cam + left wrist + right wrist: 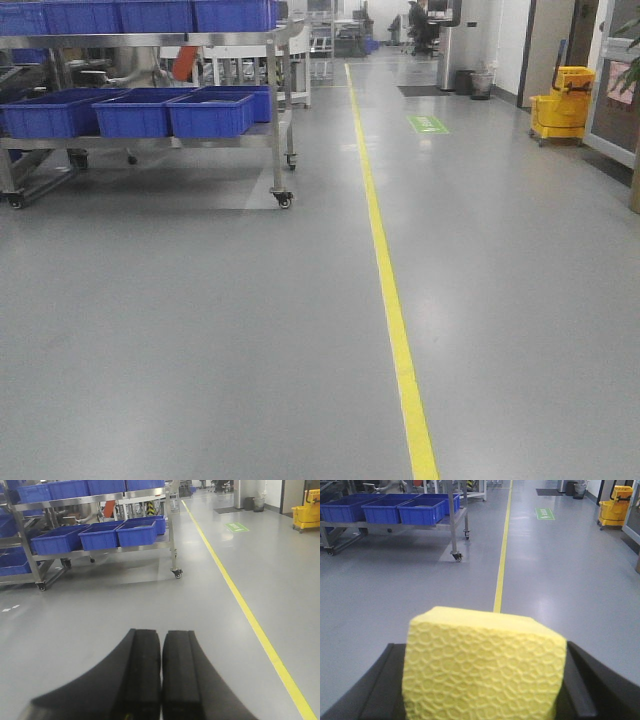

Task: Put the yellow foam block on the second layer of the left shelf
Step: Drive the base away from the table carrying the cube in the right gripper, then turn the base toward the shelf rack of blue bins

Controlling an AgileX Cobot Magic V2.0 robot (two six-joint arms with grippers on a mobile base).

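Yellow foam block (482, 672) sits pinched in the right pincer (485, 695). The pincer's dark fingers (590, 695) show only as slivers at either side, the rest of them hidden behind the foam. The block's underside is cut off by the bottom edge of the right wrist view. Its near face is matte, bright yellow and pressed all over with a honeycomb-like pattern; the top face looks smoother, with crisp edges.

The left pincer (161, 640) holds nothing, its two black fingers pressed together. Beyond both lies grey floor (200, 350) with a yellow line (385, 280) running away.

Well apart, ahead and to the left, stands the steel rack (273, 120) on castors. Blue bins (210, 115) sit on its lower tier, and those on the tier above are cut off by the top of the front view. The rack's left end is cut off too. A yellow mop bucket (560, 110) stands far right.
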